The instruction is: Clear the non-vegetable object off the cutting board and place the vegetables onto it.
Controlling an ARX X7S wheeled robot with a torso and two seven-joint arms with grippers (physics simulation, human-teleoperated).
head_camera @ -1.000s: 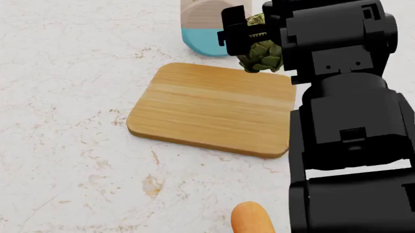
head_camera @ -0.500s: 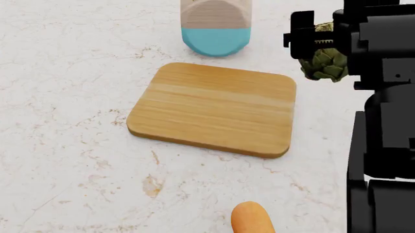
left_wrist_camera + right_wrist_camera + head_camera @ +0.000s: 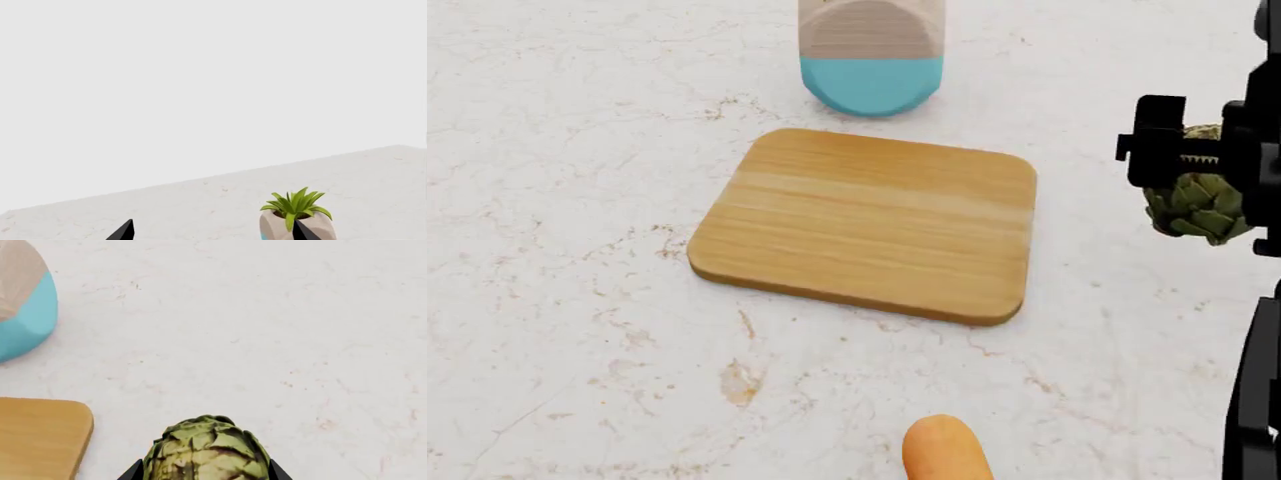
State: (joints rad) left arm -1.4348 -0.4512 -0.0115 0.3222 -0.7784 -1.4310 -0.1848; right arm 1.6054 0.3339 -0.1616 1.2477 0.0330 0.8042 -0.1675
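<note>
My right gripper (image 3: 1201,175) is shut on the olive-green scaly artichoke (image 3: 1198,205) and holds it above the counter, to the right of the cutting board (image 3: 868,222). In the right wrist view the artichoke (image 3: 207,450) sits between the two black fingertips, with the board's corner (image 3: 40,440) off to one side. The board is bare. The orange tip of the butternut squash (image 3: 945,450) lies on the counter in front of the board. The garlic bulb is out of view. My left gripper (image 3: 210,232) is open and empty, with only its fingertips showing.
A beige container with a teal-blue base (image 3: 872,55) stands behind the board; it holds a green plant in the left wrist view (image 3: 297,220). The white speckled counter (image 3: 574,300) spreads all round the board.
My right gripper has carried the artichoke from the board's far right corner rightward and nearer, off the board. The arm has swung out to the right edge of the head view.
</note>
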